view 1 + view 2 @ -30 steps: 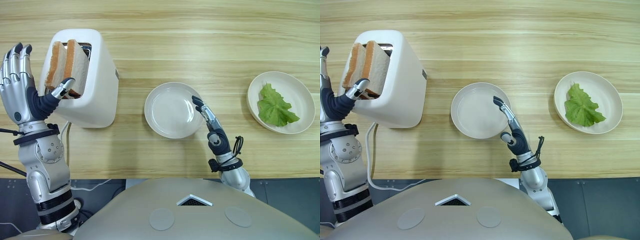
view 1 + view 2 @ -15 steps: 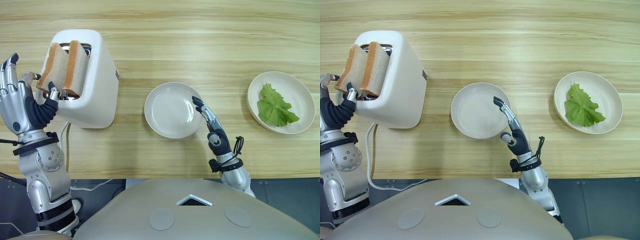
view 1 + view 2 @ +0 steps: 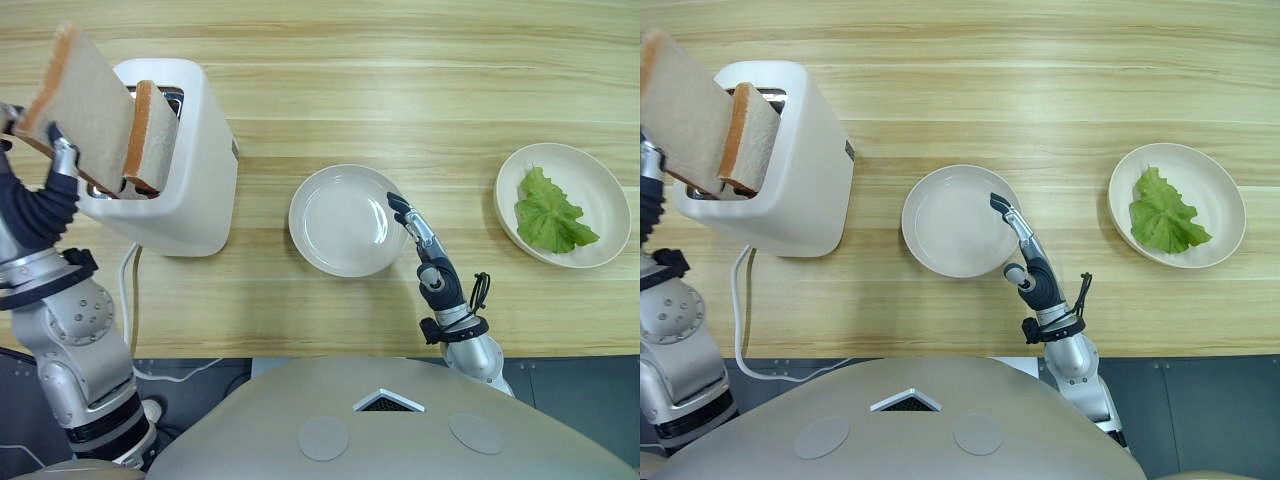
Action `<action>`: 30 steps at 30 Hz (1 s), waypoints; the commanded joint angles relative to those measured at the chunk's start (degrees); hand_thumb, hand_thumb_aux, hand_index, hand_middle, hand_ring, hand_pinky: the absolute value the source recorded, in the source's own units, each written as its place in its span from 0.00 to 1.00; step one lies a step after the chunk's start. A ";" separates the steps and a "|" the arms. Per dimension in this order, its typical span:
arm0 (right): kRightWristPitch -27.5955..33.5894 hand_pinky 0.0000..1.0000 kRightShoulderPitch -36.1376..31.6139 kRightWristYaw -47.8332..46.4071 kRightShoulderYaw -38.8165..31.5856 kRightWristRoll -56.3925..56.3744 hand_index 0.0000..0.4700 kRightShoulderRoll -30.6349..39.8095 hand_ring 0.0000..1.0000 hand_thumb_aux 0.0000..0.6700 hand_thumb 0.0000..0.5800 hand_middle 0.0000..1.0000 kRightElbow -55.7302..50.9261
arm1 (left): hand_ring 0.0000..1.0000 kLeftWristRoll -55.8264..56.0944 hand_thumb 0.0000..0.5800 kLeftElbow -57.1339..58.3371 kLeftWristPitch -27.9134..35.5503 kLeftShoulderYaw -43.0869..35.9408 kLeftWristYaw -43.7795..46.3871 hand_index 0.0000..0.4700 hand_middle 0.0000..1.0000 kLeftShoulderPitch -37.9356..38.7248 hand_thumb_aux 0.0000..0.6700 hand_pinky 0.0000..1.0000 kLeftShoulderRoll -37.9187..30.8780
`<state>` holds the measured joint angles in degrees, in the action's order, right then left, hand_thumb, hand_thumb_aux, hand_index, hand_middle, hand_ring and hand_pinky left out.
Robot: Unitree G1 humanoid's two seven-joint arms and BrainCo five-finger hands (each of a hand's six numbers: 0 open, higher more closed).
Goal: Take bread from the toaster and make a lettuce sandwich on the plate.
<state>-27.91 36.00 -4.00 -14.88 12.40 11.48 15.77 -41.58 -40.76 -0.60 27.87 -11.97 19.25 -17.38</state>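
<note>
A white toaster (image 3: pixel 185 170) stands at the left of the wooden table. One bread slice (image 3: pixel 152 121) sits in its slot. My left hand (image 3: pixel 35 195) is shut on a second bread slice (image 3: pixel 85 100), lifted above the toaster's left side. An empty white plate (image 3: pixel 345 220) lies in the middle. My right hand (image 3: pixel 425 255) rests by the plate's right rim, its fingers straight and holding nothing. A lettuce leaf (image 3: pixel 550 212) lies on a second plate (image 3: pixel 600 185) at the right.
The toaster's cord (image 3: pixel 130 290) runs off the table's front edge at the left. Bare wood stretches behind and between the plates.
My left hand closed on the left bread slice and raised it out of the toaster slot. The right hand stayed by the plate.
</note>
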 commanded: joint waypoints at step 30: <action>11.56 0.00 -30.09 5.82 25.89 16.95 0.00 35.86 0.00 0.00 0.00 0.00 -36.21 | 1.00 27.26 1.00 22.91 1.89 -53.99 6.45 1.00 1.00 -3.39 1.00 1.00 17.06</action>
<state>-14.11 6.41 -0.39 13.01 26.70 45.64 -15.15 -13.25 -21.17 3.92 -24.93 -4.46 15.31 -0.77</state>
